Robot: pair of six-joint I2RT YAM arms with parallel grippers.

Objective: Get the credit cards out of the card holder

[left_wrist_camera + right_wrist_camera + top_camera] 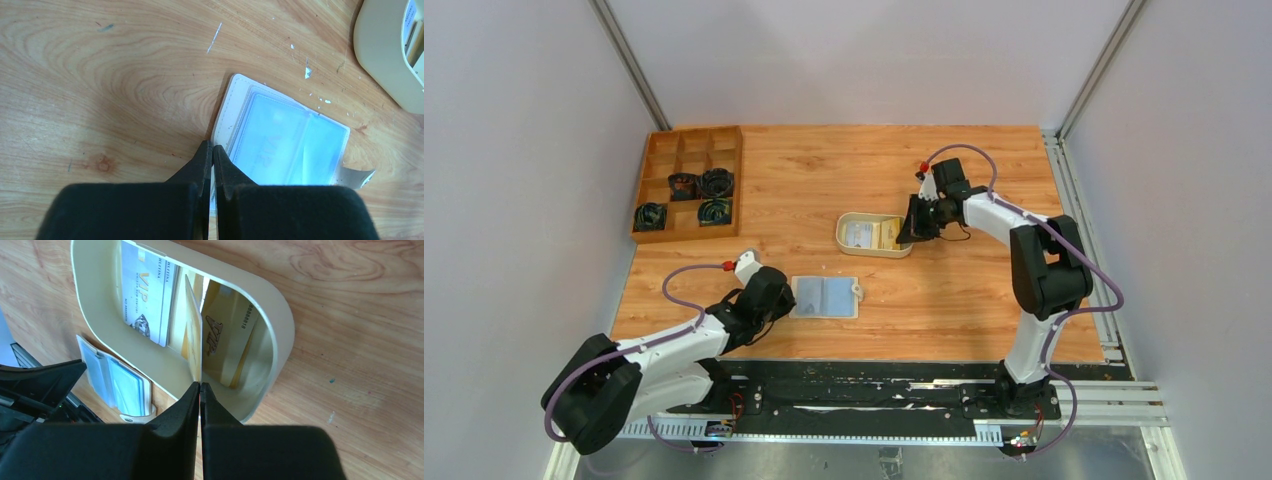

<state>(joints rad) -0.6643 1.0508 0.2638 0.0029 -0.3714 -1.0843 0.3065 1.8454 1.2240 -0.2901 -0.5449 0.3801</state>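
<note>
credit cards: 3, two flat in tray | card holder: 1, open, frame centre | left gripper: fingers pressed together | right gripper: pinching upright card

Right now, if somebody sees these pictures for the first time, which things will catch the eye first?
First, the right gripper, shut on a yellow card that stands on edge over the cream tray, where a white card and another yellow one lie. Next, the card holder lies open and flat near the front edge of the table, with the shut left gripper at its edge.
</note>
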